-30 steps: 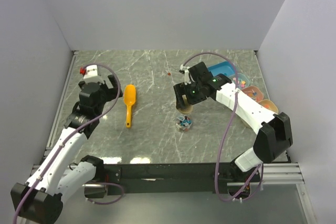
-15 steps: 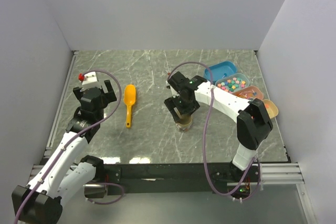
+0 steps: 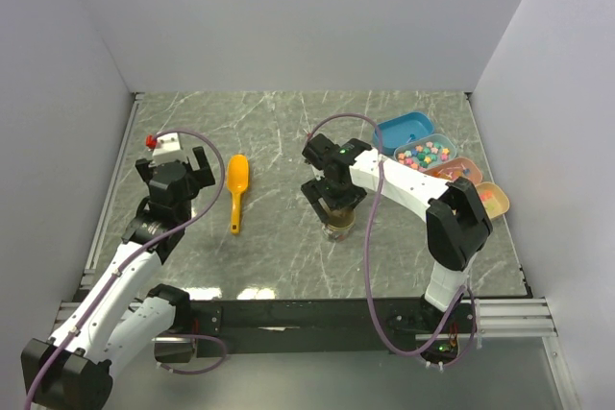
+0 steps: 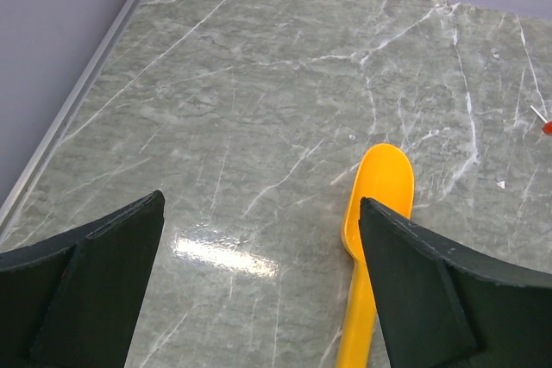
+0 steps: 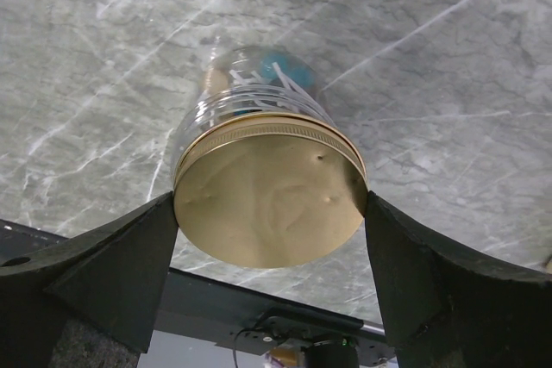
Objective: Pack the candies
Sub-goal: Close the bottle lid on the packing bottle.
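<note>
A small glass jar [image 5: 250, 96] stands on the marble table, and the blue and dark candies [image 5: 278, 71] show through its glass. A gold lid [image 5: 269, 191] sits on the jar's mouth. My right gripper [image 5: 269, 213] is shut on the lid, one finger on each side of its rim. In the top view the right gripper [image 3: 333, 201] covers the jar [image 3: 338, 228] at the table's middle. My left gripper [image 4: 260, 213] is open and empty above the table, just left of the orange scoop [image 4: 373, 230]. It also shows in the top view [image 3: 175, 180].
The orange scoop [image 3: 236, 191] lies between the arms. At the right edge stand a blue tray [image 3: 404, 128], a clear tub of pastel sweets [image 3: 426, 154], a tub of orange-red sweets [image 3: 461, 171] and another tub [image 3: 493, 199].
My right gripper has carried the gold lid down onto the jar, which stood open with its candies showing one second ago. My left arm has shifted slightly.
</note>
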Motion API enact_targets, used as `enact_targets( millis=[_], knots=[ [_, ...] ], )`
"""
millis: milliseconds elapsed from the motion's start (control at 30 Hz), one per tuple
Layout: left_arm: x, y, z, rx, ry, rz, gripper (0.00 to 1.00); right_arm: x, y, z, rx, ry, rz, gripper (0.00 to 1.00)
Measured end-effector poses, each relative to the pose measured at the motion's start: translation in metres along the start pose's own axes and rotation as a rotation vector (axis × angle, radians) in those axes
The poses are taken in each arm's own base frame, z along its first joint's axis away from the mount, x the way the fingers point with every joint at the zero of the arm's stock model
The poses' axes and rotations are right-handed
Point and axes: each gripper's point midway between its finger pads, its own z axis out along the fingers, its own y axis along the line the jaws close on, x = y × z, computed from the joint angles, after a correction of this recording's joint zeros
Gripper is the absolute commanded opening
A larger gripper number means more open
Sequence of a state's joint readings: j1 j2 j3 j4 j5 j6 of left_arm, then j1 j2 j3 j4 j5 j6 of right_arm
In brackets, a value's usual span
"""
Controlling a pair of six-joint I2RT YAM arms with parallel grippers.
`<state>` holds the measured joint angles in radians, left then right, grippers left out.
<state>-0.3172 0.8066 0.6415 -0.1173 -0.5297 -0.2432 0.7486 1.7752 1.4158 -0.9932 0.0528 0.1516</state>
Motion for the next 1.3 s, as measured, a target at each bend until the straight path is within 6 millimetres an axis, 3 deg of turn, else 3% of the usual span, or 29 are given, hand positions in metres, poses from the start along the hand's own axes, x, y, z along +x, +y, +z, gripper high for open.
enact_targets(
  millis=[1300],
  knots=[
    [0.001, -0.005, -0.002, 0.02, 0.0, 0.024, 0.99, 0.001, 0.006, 0.012, 0.018, 0.028, -0.012, 0.73]
  ],
)
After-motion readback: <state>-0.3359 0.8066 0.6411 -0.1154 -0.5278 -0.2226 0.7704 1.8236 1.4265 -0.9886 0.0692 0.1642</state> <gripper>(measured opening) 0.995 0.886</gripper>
